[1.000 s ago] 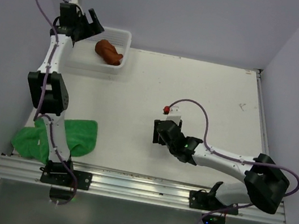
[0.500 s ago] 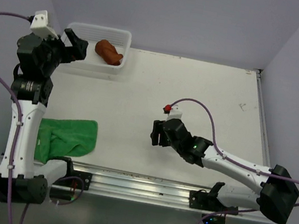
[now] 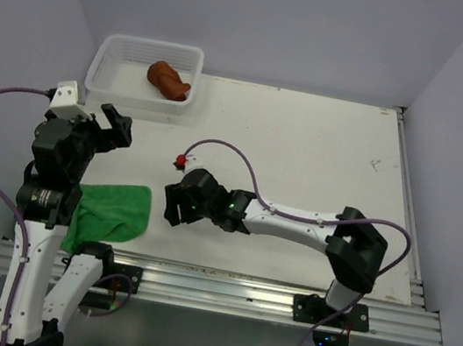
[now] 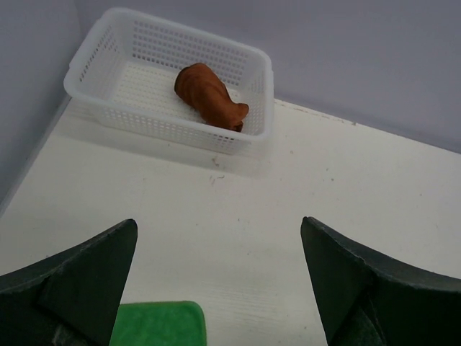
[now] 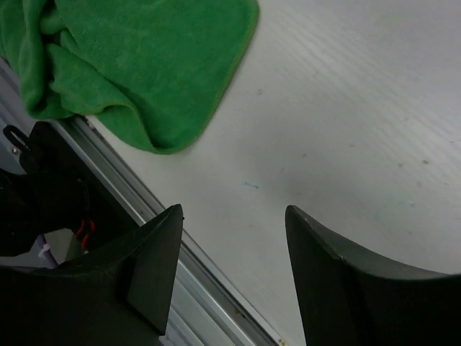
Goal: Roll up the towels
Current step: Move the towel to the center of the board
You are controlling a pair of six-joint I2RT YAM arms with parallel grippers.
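Observation:
The rust-brown towel (image 3: 169,81) lies rolled up in the white mesh basket (image 3: 106,72) at the far left; it also shows in the left wrist view (image 4: 210,96). The green towel (image 3: 111,212) lies loosely crumpled at the near left, by the left arm's base; it shows in the right wrist view (image 5: 122,65) and its corner in the left wrist view (image 4: 158,326). My left gripper (image 3: 117,129) is open and empty, above the table between basket and green towel. My right gripper (image 3: 173,206) is open and empty, low over the table just right of the green towel.
The basket (image 4: 252,68) stands against the back wall at the table's far left corner. An aluminium rail (image 3: 220,291) runs along the near edge; it shows in the right wrist view (image 5: 209,288). Purple walls close in the left, back and right sides.
My left arm has swung back from the basket towards the near left and now hangs between the basket and the green towel. My right arm has reached left across the table to the green towel's edge.

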